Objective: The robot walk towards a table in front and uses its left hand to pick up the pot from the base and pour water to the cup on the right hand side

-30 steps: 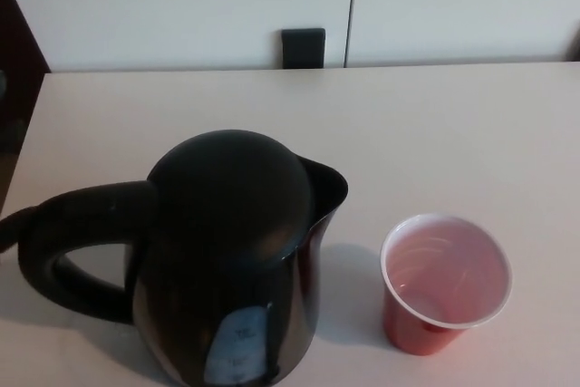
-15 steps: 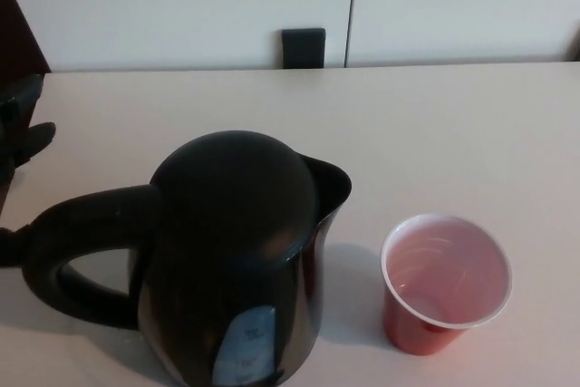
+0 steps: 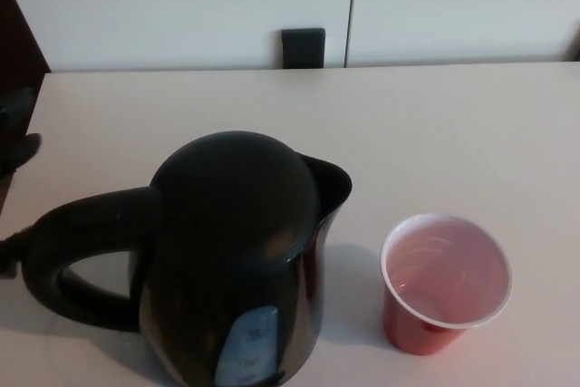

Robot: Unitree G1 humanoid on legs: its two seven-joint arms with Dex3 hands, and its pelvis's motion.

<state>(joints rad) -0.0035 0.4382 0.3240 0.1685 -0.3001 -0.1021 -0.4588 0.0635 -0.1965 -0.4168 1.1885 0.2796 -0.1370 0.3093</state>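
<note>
Black pot (image 3: 236,260) stands upright on the pale table (image 3: 435,124), low and left of centre in the head view, its bottom cut off by the lower edge so the base under it cannot be seen. Domed lid closed. Spout points right and slightly away, toward the cup. Loop handle (image 3: 77,256) juts left, close to the table's left edge. A pale water-level window shows low on the front wall. Against the frame half a second back, the pot sits in the same spot; no tilt, no lift.

Red cup (image 3: 444,283), white rim and pale inside, stands upright just right of the pot, apart from it, with bare table between. Unmoved.

Left hand (image 3: 16,138): only dark fingers at the far left edge, one above the handle, another lower, touching the handle's outer end. Half a second ago more of it showed there and reached further in; now it is lower and closer to the edge. Finger state: cannot tell. Right hand not in view.

Beyond the table: white cabinet doors, a small dark block (image 3: 303,47) at the far edge.
</note>
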